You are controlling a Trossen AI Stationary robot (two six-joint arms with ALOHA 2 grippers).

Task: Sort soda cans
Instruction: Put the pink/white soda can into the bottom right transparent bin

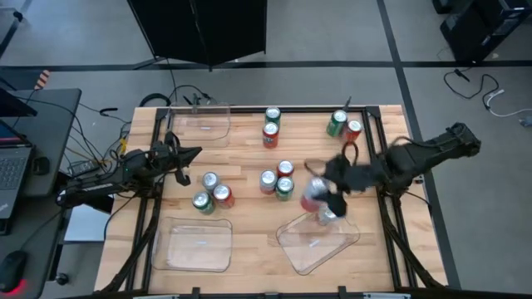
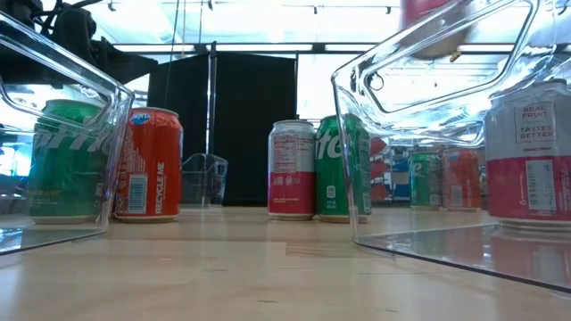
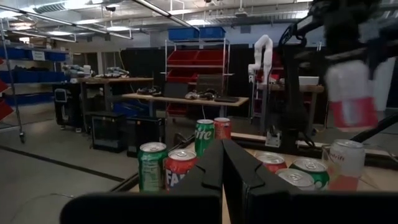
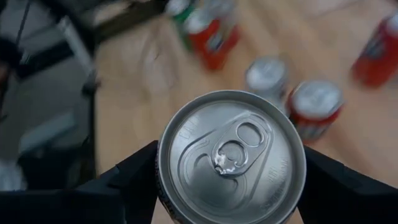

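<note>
Left tool: my left tool [image 1: 184,156] is waiting over the left side of the tabletop [image 1: 249,249], fingers [image 3: 239,177] pressed together on nothing, as the left wrist view is showing.
Cans ahead of the left tool: a trio of cans [image 1: 211,191] is standing just beside it on the near side, a green and a red among them.
Far cans: a green-and-red pair [image 1: 271,126] is sitting well beyond my right tool, and another green-and-red pair [image 1: 343,125] is standing toward the far right corner.
Middle cluster: a cluster of three [image 1: 278,179] is standing just to the left of my right tool.
Right tool: my right tool [image 1: 320,193] is clenching a silver-white can with red marks [image 4: 231,155], upright and lifted off the tabletop, fingers on both flanks.
Step in hand: I judge I am carrying this can to the near right tray [image 1: 332,245], which is sitting tilted directly below the tool.
Tray contents: a matching silver-white can [image 2: 528,160] is already standing in that tray.
Other trays: the near left tray [image 1: 194,245] and the far tray [image 1: 204,124] are holding no can that I can see.
Next move: lowering calls for keeping the can upright, clearing the tray wall, and setting down beside the can already inside without knocking it.
</note>
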